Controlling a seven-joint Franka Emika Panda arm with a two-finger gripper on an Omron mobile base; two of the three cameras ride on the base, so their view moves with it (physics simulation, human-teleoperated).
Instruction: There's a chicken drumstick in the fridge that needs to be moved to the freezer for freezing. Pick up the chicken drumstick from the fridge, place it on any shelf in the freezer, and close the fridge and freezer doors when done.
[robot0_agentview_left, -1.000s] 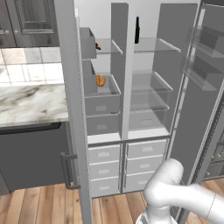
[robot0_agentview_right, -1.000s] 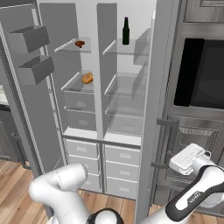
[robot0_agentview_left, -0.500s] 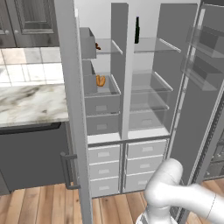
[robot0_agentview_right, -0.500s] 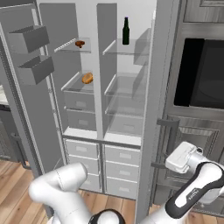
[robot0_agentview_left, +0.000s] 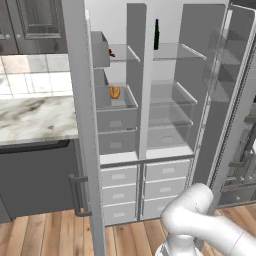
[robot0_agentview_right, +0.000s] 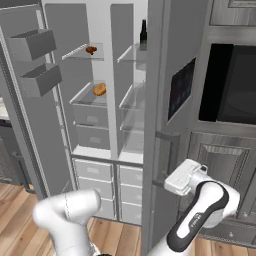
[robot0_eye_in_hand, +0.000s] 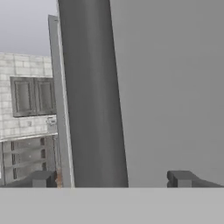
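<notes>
chicken drumstick (robot0_agentview_right: 91, 49): seen as a small reddish-brown lump on the top shelf (robot0_agentview_right: 80, 51) of the freezer (robot0_agentview_right: 95, 100), near the shelf's back edge; nothing is held against it.
neighbouring food: a larger golden-orange item (robot0_agentview_right: 100, 89) is seen one shelf lower, toward the middle of that shelf, well apart from the drumstick.
fridge (robot0_agentview_right: 134, 100): a dark bottle (robot0_agentview_right: 143, 34) is seen upright on its top shelf, near the back.
task stage: the transfer is judged done, since the drumstick lies in the narrow left compartment; both doors are left to be shut.
fridge door (robot0_agentview_right: 165, 100): seen swung partly across the fridge opening, its dark panel (robot0_agentview_right: 181, 89) facing outward.
freezer door (robot0_agentview_left: 82, 125): seen wide open, with grey bins (robot0_agentview_right: 32, 42) on its inner side.
gripper (robot0_eye_in_hand: 113, 178): released and empty, fingers spread wide; it is placed close to the outer face of the fridge door, at the height of the handle (robot0_agentview_right: 169, 150).
step in hand: the fridge door is judged to be pushed shut.
how it is done well: contact is best kept flat on the door face and toward its free edge, away from the hinge; the push is best made steadily along the door's arc until the door is seated, and the handle is best avoided so the open fingers are not caught.
after that: the freezer door is to be reached from its outer side.
</notes>
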